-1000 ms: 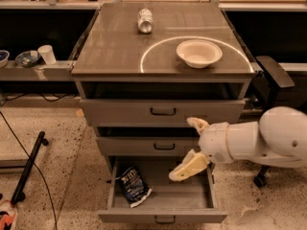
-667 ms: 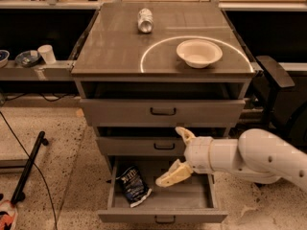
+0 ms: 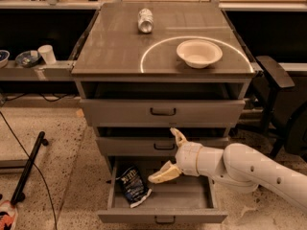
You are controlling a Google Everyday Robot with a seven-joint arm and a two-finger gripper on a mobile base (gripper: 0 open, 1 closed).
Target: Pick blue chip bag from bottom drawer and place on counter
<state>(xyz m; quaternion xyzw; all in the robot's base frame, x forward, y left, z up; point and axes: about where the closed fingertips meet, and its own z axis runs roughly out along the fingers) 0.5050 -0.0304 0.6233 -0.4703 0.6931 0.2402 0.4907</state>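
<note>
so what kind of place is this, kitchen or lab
Likely a robot test lab, not a home kitchen: a grey metal cabinet whose counter bears a white arc, a speckled floor, and the gripper, open, over the bottom drawer beside the blue chip bag.

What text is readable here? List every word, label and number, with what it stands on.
On the blue chip bag: white lettering, too blurred to read.
On the can: label unreadable.
No other text; the open claw hangs over the bottom drawer beside the bag.
</note>
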